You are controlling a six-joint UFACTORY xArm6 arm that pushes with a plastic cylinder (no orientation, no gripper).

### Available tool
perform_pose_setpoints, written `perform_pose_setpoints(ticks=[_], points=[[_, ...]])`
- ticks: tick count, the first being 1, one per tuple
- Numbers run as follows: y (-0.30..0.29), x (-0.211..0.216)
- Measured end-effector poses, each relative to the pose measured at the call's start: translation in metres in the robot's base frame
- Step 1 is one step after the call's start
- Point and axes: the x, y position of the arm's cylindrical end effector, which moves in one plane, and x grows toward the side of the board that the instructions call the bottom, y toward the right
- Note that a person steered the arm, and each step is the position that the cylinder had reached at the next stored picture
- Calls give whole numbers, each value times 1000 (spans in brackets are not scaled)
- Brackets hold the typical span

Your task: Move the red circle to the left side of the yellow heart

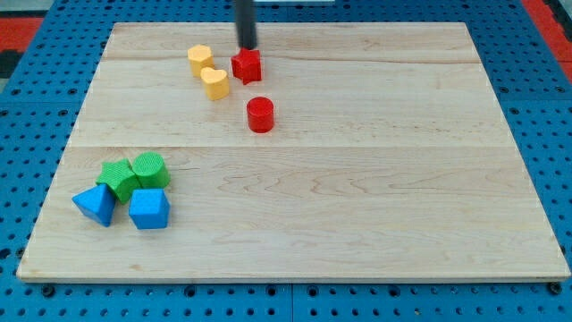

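The red circle (260, 114) is a short red cylinder on the wooden board (357, 197), a little above the board's middle. The yellow heart (214, 82) lies up and to the left of it, touching a yellow hexagon (199, 59). A red star-shaped block (247, 66) sits just right of the yellow pair, above the red circle. My tip (248, 46) stands at the top of the view, just above the red star and to the right of the yellow hexagon, well above the red circle.
A cluster at the lower left holds a green block (117, 178), a green cylinder (149, 169), a blue triangle (96, 204) and a blue block (148, 209). A blue pegboard (536, 107) surrounds the board.
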Motion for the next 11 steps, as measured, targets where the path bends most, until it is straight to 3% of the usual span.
perform_pose_setpoints(ticks=[1,2,4,5,7,8,11], points=[[92,37],[98,106],[-2,172],[-75,156],[-63,173],[-53,156],[-99,122]])
